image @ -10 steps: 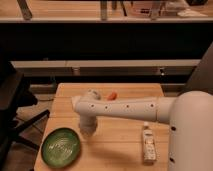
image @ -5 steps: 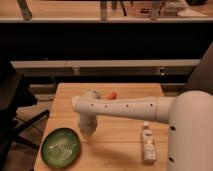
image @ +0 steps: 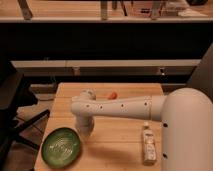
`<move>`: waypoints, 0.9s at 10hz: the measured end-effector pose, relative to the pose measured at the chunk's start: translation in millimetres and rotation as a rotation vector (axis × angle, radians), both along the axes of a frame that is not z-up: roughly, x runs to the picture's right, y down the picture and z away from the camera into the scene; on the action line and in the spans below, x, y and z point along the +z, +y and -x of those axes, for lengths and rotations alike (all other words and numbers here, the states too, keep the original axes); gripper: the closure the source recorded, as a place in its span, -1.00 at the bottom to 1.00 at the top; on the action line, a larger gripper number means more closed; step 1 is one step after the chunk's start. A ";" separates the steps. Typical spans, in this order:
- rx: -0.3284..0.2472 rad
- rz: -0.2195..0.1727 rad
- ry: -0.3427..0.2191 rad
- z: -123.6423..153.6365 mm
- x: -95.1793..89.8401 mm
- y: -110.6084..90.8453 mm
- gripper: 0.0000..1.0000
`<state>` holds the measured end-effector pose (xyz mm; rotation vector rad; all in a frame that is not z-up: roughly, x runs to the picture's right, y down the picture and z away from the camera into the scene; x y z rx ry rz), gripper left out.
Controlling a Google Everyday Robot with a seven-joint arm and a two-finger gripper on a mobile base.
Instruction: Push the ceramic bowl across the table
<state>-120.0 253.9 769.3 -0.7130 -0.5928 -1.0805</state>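
A green ceramic bowl (image: 61, 146) sits near the front left corner of the wooden table (image: 117, 140). My white arm (image: 125, 106) reaches from the right across the table to the left. My gripper (image: 85, 126) hangs down at the arm's end, just right of and behind the bowl, close to its rim. Whether it touches the bowl I cannot tell.
A small clear bottle (image: 148, 144) lies on the table at the front right. A small orange object (image: 113, 94) sits near the far edge. A black chair (image: 15, 110) stands left of the table. A dark shelf runs behind the table.
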 end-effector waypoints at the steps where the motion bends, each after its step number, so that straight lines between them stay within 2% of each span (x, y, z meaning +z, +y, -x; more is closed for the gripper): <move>1: -0.010 0.001 -0.006 5.2 0.6 1.5 1.00; 4: -0.051 -0.007 -0.055 34.9 -3.2 4.2 1.00; 7: -0.096 -0.005 -0.092 47.4 -7.3 9.4 1.00; 9: -0.115 -0.003 -0.140 67.5 -11.6 11.6 1.00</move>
